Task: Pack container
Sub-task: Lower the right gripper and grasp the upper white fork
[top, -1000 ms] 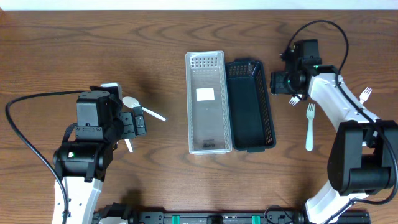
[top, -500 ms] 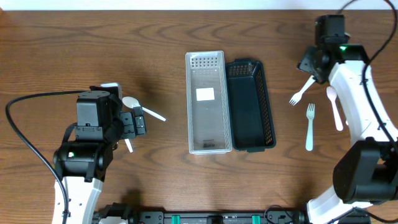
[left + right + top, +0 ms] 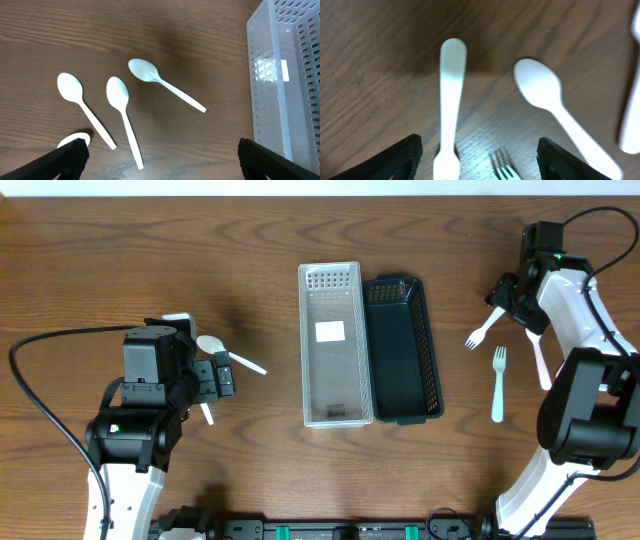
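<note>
Your clear perforated plastic container (image 3: pixel 328 345) lies lengthwise at the middle of the brown wooden counter (image 3: pixel 250 240). A white label (image 3: pixel 331 331) sits on its floor. A black mesh plastic basket (image 3: pixel 402 350) lies touching its right wall, so the basket stands between the container and the cutlery near the counter's right edge.

Toward the left edge, your left hand (image 3: pixel 162 147) hangs over the white plastic spoons with its fingers (image 3: pixel 65 160) spread wide and nothing between them. You can count three whole ones there: the outer spoon (image 3: pixel 82 107), the middle spoon (image 3: pixel 122 117) and the slanted spoon (image 3: pixel 162 82), which lies nearest the container. A fourth bowl (image 3: pixel 72 140) peeks out beside one finger.

Near the right edge, your right hand (image 3: pixel 480 150) is low over the counter, fingers apart and gripping nothing. From above you can count two white plastic forks there, the angled fork (image 3: pixel 483 328) and the straight fork (image 3: pixel 497 383). One lone white spoon (image 3: pixel 537 350) is partly under the arm. The wrist view also cuts off another white piece (image 3: pixel 630 115) at its border, and you cannot tell what it is.
</note>
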